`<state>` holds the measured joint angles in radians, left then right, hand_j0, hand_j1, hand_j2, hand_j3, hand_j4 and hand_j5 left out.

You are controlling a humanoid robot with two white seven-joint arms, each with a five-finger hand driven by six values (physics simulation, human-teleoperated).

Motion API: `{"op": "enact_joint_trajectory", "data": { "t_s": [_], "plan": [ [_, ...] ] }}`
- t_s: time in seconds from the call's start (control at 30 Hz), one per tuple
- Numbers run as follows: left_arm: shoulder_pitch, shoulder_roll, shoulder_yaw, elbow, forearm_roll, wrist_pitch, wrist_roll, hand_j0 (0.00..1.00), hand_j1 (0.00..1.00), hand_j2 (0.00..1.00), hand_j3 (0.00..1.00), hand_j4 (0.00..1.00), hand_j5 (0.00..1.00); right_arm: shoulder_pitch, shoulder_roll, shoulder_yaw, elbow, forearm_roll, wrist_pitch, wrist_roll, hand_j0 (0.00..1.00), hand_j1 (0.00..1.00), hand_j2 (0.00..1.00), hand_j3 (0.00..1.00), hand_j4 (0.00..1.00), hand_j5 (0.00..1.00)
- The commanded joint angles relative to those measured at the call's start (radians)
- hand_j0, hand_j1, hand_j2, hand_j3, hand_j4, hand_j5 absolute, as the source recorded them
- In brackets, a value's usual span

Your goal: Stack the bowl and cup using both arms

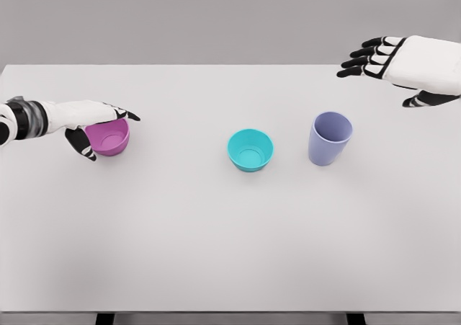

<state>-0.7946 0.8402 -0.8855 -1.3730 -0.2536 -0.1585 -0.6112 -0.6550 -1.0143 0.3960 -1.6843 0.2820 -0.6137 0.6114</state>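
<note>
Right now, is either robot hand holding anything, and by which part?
The left robot hand is open around the magenta bowl, not yet gripping it; the right robot hand holds nothing.

A bare simulated test bench, not a lived-in room.

The setting is a plain, flat white bench point(216, 253) seen from above against a featureless grey backdrop point(216, 15), with even, shadow-soft lighting and smooth rendered surfaces. Only three plain plastic vessels stand on it: a magenta bowl point(112, 137), a teal bowl point(251, 150) and a lavender cup point(330, 138). Two dark bench legs point(105, 318) show at the bottom edge.
</note>
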Motion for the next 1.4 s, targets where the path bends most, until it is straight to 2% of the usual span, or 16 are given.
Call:
{"op": "enact_joint_trajectory", "data": {
  "t_s": [0.0,0.23,0.5,0.67,0.9,1.37],
  "plan": [
    [0.0,-0.009,0.0,0.008,-0.009,0.0,0.0,1.0,1.0,1.0,1.0,1.0,1.0,0.0,0.003,0.0,0.0,-0.004,0.003,-0.001,1.0,1.0,1.0,1.0,1.0,1.0],
    [0.002,-0.013,0.0,0.014,-0.018,0.0,0.0,1.0,1.0,1.0,1.0,1.0,1.0,0.002,0.005,0.0,0.0,-0.004,0.003,-0.001,1.0,1.0,1.0,1.0,1.0,1.0],
    [0.003,-0.013,0.0,0.014,-0.024,0.002,0.0,0.83,0.83,0.83,0.83,0.83,0.83,0.0,0.011,0.0,0.0,-0.004,0.003,-0.001,1.0,1.0,1.0,1.0,1.0,1.0],
    [0.0,-0.01,0.002,0.008,-0.021,0.002,0.0,0.76,0.76,0.76,0.76,0.76,0.76,0.0,0.011,0.0,0.0,-0.004,0.003,-0.001,1.0,1.0,1.0,1.0,1.0,1.0],
    [-0.002,0.0,0.008,-0.055,-0.018,0.002,0.0,0.7,0.7,0.7,0.7,0.7,0.7,0.0,0.011,0.0,0.0,-0.004,0.003,-0.001,1.0,1.0,1.0,1.0,1.0,1.0],
    [-0.026,0.017,0.011,-0.172,-0.015,0.002,0.0,0.67,0.67,0.67,0.67,0.67,0.67,0.0,0.011,-0.002,0.0,-0.004,0.003,-0.001,1.0,1.0,1.0,1.0,1.0,1.0]
  ]
}}
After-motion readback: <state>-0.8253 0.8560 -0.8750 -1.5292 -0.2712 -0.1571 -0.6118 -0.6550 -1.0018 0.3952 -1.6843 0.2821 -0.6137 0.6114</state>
